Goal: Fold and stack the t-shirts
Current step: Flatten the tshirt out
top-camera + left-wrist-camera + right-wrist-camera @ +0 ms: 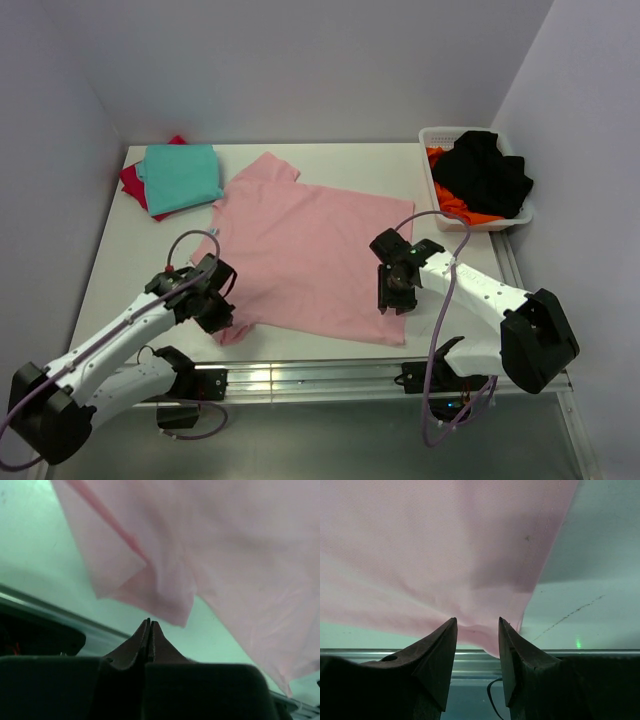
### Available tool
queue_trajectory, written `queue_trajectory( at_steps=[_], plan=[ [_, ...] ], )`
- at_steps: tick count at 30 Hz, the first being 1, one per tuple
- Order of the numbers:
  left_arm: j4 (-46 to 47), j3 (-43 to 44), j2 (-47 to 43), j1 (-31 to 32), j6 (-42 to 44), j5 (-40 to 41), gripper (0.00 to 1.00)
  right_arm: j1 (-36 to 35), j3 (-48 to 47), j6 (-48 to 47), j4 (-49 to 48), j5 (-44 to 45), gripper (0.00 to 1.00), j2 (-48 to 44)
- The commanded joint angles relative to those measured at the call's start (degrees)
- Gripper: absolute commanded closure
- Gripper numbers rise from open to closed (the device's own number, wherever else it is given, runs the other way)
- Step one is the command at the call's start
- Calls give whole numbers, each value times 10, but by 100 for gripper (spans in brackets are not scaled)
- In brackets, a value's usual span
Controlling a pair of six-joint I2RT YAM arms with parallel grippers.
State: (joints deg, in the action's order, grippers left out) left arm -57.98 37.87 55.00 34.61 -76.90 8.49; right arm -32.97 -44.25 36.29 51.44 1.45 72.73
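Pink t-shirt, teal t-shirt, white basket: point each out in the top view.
pink t-shirt (pixel 310 250), top external view, middle of the spread-out body.
teal t-shirt (pixel 180 175), top external view, centre of the folded top face.
white basket (pixel 432 133), top external view, back-left rim.

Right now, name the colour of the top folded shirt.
The top folded shirt is teal; the top external view shows it best.

left arm reaches toward 2 o'clock | left gripper (pixel 149 624) fingers pressed together | right arm reaches toward 10 o'clock | right gripper (pixel 477 627) fingers apart
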Motion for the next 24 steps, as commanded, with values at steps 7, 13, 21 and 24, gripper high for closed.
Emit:
queue_trajectory(
  at_steps=[7,13,21,24],
  plan=[
    [-31,119,-61,24,14,105,12,5,-39,-10,-20,-12,53,-26],
    [135,152,150,-40,137,72,51,6,-167,-41,-11,21,56,48],
    [112,197,355,-69,157,54,100,57,-263,-64,-53,-12,100,221],
    [100,148,335,-68,156,54,100,70,-290,-67,-63,-12,100,265]
  ],
)
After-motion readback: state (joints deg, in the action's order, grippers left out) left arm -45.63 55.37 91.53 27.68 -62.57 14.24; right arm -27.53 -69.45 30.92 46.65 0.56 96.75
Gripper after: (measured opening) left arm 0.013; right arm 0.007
